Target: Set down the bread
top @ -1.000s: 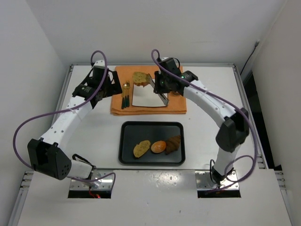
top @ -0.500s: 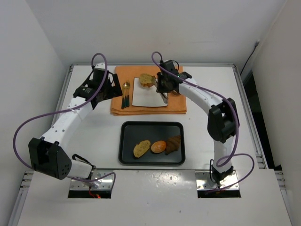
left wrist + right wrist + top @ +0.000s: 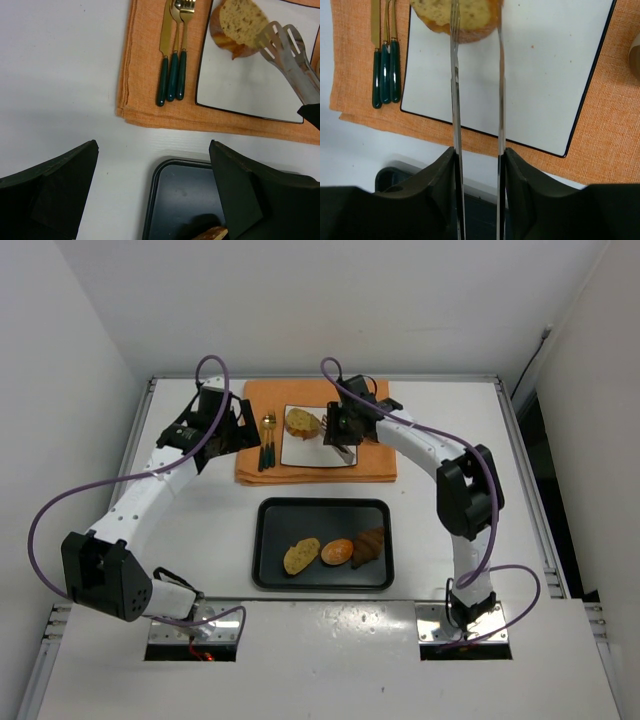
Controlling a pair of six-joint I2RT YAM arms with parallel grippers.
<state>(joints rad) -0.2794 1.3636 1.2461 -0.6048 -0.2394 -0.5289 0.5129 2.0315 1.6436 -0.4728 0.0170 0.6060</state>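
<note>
Steel tongs (image 3: 294, 62) clasped in my right gripper (image 3: 478, 165) have swung down and left since a moment ago and seem to ease apart, so the bread (image 3: 472, 15) now rests on the upper-left corner of the plate (image 3: 540, 85) with their tips only at its right edge, placed and, I judge, released.

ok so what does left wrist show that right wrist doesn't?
Left wrist only: a bread piece in the black tray, and the open left hand.
Right wrist only: a brownish round object cut off by the frame, and the right hand clamped on the tongs.
Both: the bread slice on the white plate with the tong tips at it, the orange placemat, the green-handled cutlery, and a tray corner.
</note>
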